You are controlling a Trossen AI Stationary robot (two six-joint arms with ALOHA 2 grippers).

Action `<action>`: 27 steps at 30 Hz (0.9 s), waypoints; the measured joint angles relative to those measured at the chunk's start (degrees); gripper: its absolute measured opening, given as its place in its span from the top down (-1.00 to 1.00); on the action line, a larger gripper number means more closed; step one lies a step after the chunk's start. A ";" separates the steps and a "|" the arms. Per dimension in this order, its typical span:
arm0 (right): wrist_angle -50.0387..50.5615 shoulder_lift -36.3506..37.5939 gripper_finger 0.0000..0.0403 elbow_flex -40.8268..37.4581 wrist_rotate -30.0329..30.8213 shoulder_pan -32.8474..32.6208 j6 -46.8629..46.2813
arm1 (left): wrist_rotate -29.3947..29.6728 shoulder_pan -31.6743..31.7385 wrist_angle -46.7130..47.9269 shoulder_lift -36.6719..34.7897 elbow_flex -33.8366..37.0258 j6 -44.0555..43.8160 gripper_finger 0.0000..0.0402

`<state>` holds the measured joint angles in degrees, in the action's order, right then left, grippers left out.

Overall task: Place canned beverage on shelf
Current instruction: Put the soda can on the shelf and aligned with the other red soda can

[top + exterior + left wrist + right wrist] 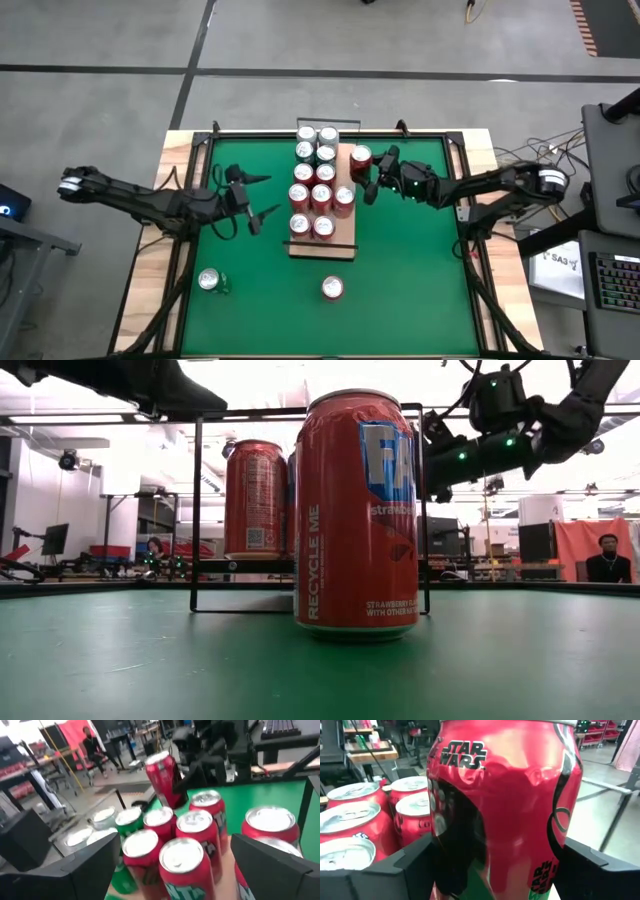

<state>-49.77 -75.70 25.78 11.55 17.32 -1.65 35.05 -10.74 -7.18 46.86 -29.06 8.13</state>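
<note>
Canned beverage [502,815] sits between my right gripper's [368,178] fingers, which are clamped on its sides: a red can with a silver lid, black lettering and dark figure art, its wall dented where I squeeze it. I carry it tilted at the shelf's [345,243] right long edge, toward the far end, just beside the packed cans [318,185] that fill most of the board. I judge this to be the carry-and-place step, not yet finished. Next I need to right the can, bring it over a bare patch of wood along that right edge, lower it until its base rests flat, then let go without knocking its neighbours. My left gripper [255,196] hovers over the green mat [420,270] off the shelf's left long edge, fingers spread wide and holding nothing. Two more cans stand on the mat near its front edge: a red one [332,288] and a green one [210,280].
</note>
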 joint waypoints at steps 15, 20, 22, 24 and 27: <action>-10.86 -0.29 -0.45 -7.45 -11.16 4.44 0.41 | -7.54 3.15 9.51 5.39 2.92 -9.71 0.22; -16.43 -4.82 -0.45 -8.89 -11.54 4.46 1.23 | -7.58 4.39 5.19 8.38 4.24 -9.16 0.78; -18.83 -7.27 -0.45 -8.94 -11.50 4.46 1.32 | -7.56 4.88 2.25 9.99 4.77 -8.80 0.94; -21.98 -9.60 -0.45 -8.94 -11.54 4.46 2.04 | -7.57 5.54 0.44 11.55 4.87 -8.71 0.95; -25.54 -13.19 -0.45 -8.43 -11.58 4.46 2.47 | -7.57 6.60 -0.50 14.12 4.45 -8.69 0.91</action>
<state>-75.31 -88.90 17.35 -0.03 21.78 0.82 27.49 -4.14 -7.68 60.98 -24.61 -0.56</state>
